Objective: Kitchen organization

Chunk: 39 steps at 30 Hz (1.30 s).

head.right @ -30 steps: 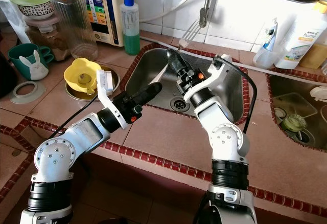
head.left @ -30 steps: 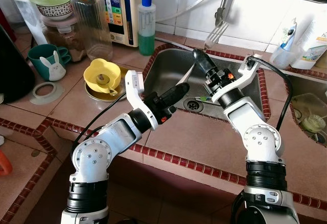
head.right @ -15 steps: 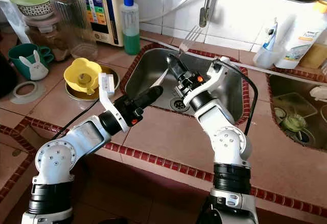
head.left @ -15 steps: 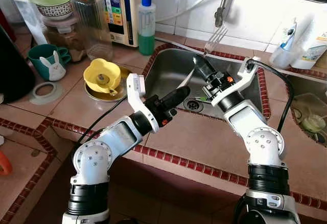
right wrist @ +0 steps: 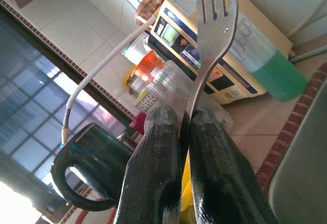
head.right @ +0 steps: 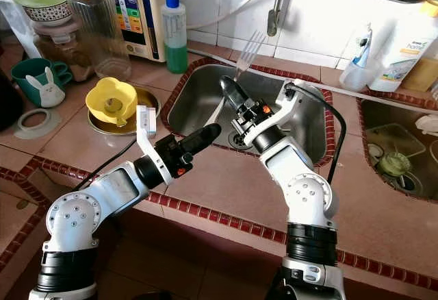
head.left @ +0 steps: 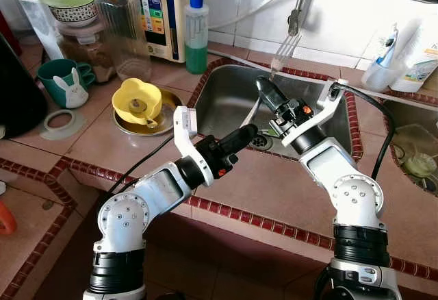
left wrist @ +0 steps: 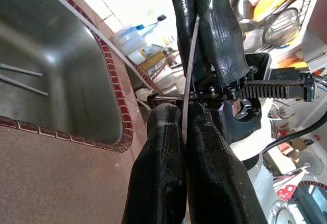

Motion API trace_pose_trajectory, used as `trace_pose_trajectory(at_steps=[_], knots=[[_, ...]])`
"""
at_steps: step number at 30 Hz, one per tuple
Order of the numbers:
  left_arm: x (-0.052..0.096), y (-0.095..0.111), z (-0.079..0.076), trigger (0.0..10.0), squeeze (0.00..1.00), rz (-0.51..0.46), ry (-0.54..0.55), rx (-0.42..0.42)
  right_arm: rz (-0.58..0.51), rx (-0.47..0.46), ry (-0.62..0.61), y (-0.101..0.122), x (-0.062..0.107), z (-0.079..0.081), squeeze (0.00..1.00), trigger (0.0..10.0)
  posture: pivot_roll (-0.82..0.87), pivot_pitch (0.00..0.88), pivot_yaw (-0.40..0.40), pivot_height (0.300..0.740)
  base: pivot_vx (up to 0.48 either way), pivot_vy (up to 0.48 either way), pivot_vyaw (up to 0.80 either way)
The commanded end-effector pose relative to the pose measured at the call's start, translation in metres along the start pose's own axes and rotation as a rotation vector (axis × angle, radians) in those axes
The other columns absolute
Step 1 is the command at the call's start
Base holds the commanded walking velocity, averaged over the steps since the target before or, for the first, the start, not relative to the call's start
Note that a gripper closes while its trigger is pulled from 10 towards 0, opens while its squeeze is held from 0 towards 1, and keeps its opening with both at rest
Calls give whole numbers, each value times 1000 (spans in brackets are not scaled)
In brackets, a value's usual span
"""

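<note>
right gripper point(head.left: 268, 93) held above steel sink point(head.left: 226, 98), fingers pressed on handle of metal fork point(head.left: 284, 48), tines pointed up toward tiled wall. left gripper point(head.left: 243, 138) raised at sink's front rim, fingers pinched on lower end of same fork handle, as seen in left wrist view. two thin utensils seen on sink floor. yellow flower-shaped bowl point(head.left: 137, 101) set on counter left of sink, green soap bottle point(head.left: 196, 34) behind it.
</note>
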<state>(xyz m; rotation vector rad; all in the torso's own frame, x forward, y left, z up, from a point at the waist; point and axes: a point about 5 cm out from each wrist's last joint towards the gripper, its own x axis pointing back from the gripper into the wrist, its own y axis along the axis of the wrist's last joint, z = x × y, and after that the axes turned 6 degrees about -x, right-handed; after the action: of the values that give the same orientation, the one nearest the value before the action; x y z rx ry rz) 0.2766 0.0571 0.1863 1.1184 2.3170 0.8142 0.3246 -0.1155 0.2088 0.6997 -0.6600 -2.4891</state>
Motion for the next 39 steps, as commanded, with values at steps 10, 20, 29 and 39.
trace_pose_trajectory(at_steps=[10, 20, 29, 39], knots=[[-7, -3, -13, 10000, 1000, 28, -41, -45, 1, 41, -61, 1, -1, -5, 0, 0, 89, 96, -16, 740, 0, 0, 0], [-9, 3, -7, 10000, 1000, -34, 44, -93, -68, 84, -143, 13, -9, -16, 0, 0, 106, 72, -25, 740, 0, 0, 0], [-9, 0, -5, 10000, 1000, -39, 77, -148, -111, 139, -210, 20, -12, -25, 0, 0, 115, 60, -28, 740, 0, 0, 0], [-11, -10, -6, 10000, 1000, -13, 93, -284, -112, 239, -247, 25, -18, -32, 0, 0, 121, 35, -36, 740, 0, 0, 0]])
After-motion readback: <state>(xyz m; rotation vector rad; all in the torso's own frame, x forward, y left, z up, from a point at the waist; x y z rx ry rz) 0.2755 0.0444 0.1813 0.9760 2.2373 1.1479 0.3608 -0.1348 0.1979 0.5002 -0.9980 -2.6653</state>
